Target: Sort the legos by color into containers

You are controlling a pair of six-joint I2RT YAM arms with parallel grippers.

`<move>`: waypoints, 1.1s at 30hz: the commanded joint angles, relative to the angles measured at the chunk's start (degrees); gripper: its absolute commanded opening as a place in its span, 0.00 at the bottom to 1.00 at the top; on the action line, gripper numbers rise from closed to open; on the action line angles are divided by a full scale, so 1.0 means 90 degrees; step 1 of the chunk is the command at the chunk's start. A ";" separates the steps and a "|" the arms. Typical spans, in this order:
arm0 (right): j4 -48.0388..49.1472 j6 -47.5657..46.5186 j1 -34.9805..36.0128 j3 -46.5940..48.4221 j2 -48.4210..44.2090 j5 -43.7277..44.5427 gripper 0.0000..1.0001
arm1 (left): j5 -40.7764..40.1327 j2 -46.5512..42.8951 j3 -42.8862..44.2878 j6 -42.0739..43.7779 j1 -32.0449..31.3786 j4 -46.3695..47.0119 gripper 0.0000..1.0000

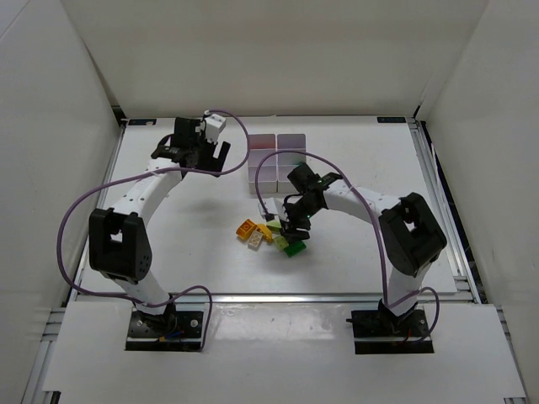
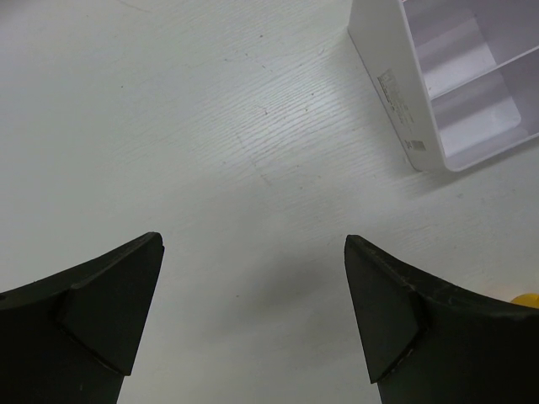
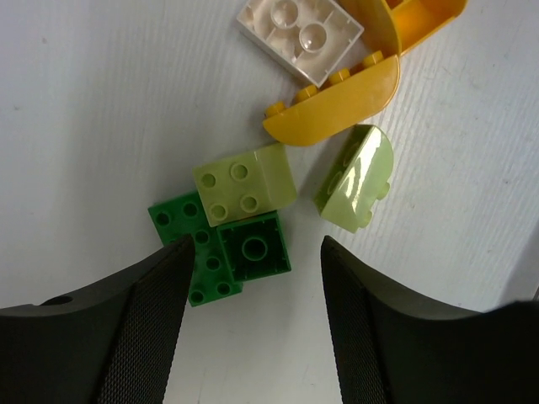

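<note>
The legos lie in a small pile on the table in front of the containers. My right gripper hangs open just above the pile. In the right wrist view my right gripper straddles an upturned dark green brick. That brick touches a green plate and a lime square brick. A lime rounded brick, an orange curved piece and a white brick lie farther out. My left gripper is open and empty over bare table, left of the containers.
White walls enclose the table on three sides. A purple cable arcs along the left arm, and another loops along the right arm. A sliver of a yellow brick shows at the right edge of the left wrist view.
</note>
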 commanded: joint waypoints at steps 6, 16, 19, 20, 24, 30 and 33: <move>0.0121 -0.0197 -0.0012 -0.0075 0.0113 0.0261 0.66 | -0.0483 -0.0273 -0.0026 -0.0093 0.0047 0.0048 0.99; 0.0082 -0.0411 -0.0032 -0.0270 0.0142 0.0339 0.65 | -0.0610 -0.0097 0.0062 -0.0718 0.0632 0.0068 0.99; 0.0102 -0.0402 -0.0032 -0.0290 0.0210 0.0369 0.65 | -0.0561 -0.0087 0.0052 -0.0718 0.0672 0.0068 1.00; 0.0121 -0.0382 -0.0022 -0.0270 0.0239 0.0378 0.64 | -0.0552 -0.0087 0.0043 -0.0718 0.0672 0.0068 0.99; 0.0180 -0.0304 -0.0032 -0.0202 0.0396 0.0388 0.61 | -0.0542 -0.0058 0.0072 -0.0708 0.0672 0.0068 0.99; 0.0258 -0.0129 -0.0032 -0.0017 0.0571 0.0446 0.42 | -0.0483 -0.0019 0.0062 -0.0689 0.0672 0.0088 0.99; 0.0219 -0.0109 -0.0041 0.0042 0.0581 0.0486 0.24 | -0.0454 -0.0009 0.0052 -0.0679 0.0672 0.0088 0.99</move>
